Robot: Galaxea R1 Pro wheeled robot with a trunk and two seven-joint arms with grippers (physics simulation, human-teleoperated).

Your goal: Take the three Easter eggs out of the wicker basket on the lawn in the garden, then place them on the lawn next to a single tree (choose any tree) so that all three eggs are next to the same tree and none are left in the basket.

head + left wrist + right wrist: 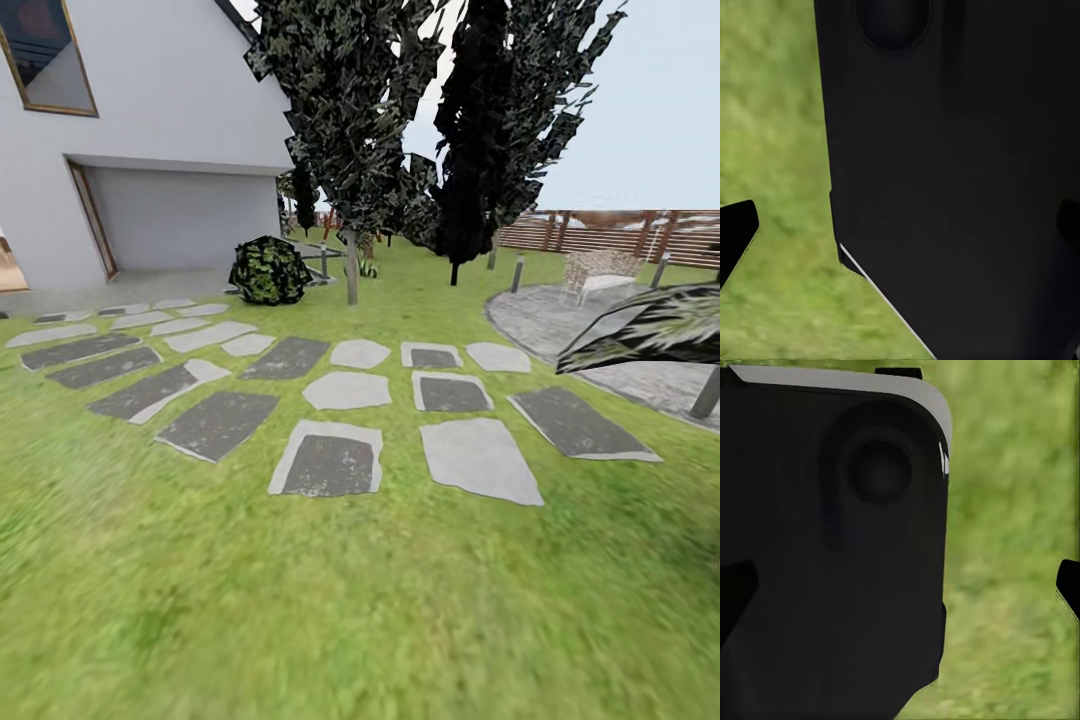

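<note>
The lawn (360, 600) runs past stepping stones (330, 465) to a pale-trunked tree (351, 265) straight ahead, no eggs or basket visible to bear on, neither arm nearer, and whether the jaws are apart I cannot tell.

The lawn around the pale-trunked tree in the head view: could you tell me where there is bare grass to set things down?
Bare lawn lies right of the tree, up to the paved patio. The grass strip between trunk and stepping stones is also free. Left of the trunk it is crowded by a round shrub.
</note>
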